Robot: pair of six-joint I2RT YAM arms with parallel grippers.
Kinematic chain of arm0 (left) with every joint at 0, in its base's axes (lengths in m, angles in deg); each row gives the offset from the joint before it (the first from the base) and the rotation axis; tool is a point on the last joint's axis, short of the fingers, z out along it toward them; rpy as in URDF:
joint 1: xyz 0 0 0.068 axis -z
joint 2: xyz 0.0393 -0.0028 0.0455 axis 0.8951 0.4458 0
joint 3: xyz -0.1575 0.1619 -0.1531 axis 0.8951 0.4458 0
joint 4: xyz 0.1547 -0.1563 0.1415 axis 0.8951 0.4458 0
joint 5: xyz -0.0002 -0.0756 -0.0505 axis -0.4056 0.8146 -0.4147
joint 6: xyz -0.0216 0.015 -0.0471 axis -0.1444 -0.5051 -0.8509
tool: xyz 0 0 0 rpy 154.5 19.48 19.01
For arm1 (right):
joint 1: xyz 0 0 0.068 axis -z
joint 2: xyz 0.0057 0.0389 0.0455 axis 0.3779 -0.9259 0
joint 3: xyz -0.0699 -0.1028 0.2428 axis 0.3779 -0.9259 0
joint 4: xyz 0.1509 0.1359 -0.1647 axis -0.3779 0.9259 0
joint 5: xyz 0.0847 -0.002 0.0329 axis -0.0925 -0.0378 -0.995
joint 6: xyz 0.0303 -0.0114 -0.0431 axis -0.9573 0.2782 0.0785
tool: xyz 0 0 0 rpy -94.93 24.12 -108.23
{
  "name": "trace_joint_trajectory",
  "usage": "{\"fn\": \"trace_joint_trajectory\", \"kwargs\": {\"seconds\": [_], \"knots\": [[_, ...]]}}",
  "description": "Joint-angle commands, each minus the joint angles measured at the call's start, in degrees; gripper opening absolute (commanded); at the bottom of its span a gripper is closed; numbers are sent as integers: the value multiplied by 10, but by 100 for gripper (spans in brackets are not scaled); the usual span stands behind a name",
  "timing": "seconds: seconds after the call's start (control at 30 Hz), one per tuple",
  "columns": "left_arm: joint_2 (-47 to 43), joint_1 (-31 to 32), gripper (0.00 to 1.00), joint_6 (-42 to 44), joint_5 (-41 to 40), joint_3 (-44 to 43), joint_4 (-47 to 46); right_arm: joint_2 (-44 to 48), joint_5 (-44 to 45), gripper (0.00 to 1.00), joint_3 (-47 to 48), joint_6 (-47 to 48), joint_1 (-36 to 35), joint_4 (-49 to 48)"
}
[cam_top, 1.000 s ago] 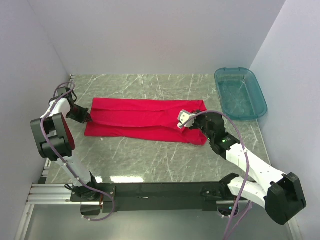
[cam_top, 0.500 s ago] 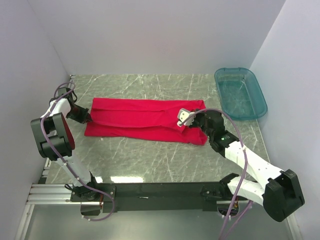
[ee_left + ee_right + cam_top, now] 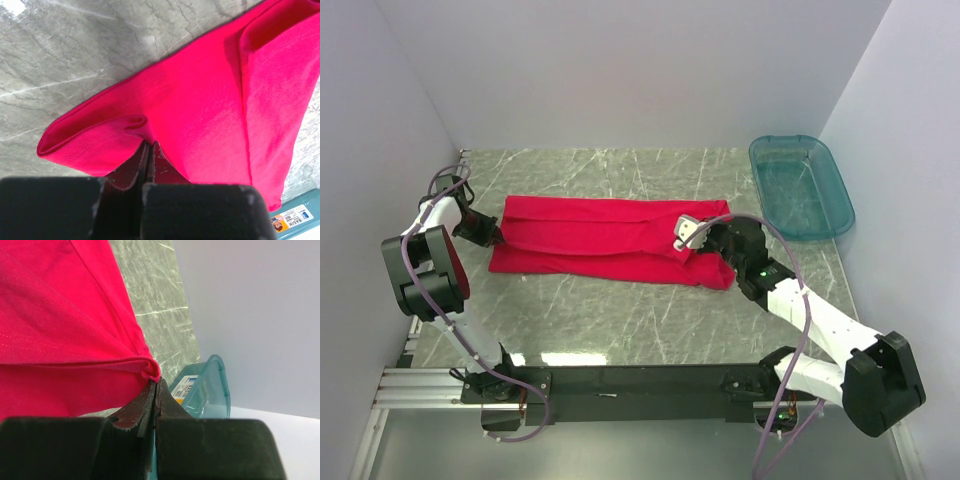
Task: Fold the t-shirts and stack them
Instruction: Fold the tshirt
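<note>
At the tip of my left tool (image 3: pixel 149 146) the t-shirt (image 3: pixel 200 115) is soft, matt red cloth with a stitched hem. The tool's fingers (image 3: pixel 127 172) are dull and dark, scuffed pale along the edges. Beneath them the surface (image 3: pixel 75 55) looks like smooth grey veined stone with a faint sheen. Beyond my right tool (image 3: pixel 156 385), the tub (image 3: pixel 210 390) is glossy see-through teal plastic, paper-labelled.

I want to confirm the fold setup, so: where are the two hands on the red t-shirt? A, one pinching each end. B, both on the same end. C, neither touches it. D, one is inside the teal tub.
A: the left hand is shut on the left end of the t-shirt and the right hand is shut on its right end; each wrist view shows red cloth pinched at the tips.
</note>
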Motion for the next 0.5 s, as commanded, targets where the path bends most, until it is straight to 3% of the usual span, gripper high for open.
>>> {"fn": "trace_joint_trajectory", "kwargs": {"seconds": [0.0, 0.47], "knots": [[-15, 1, 2, 7, -10, -11, -6, -4, -3, 0, 31, -1, 8, -35], [-37, 2, 8, 1, -18, 2, -7, -40, -11, 0, 54, -1, 15, -40]]}}
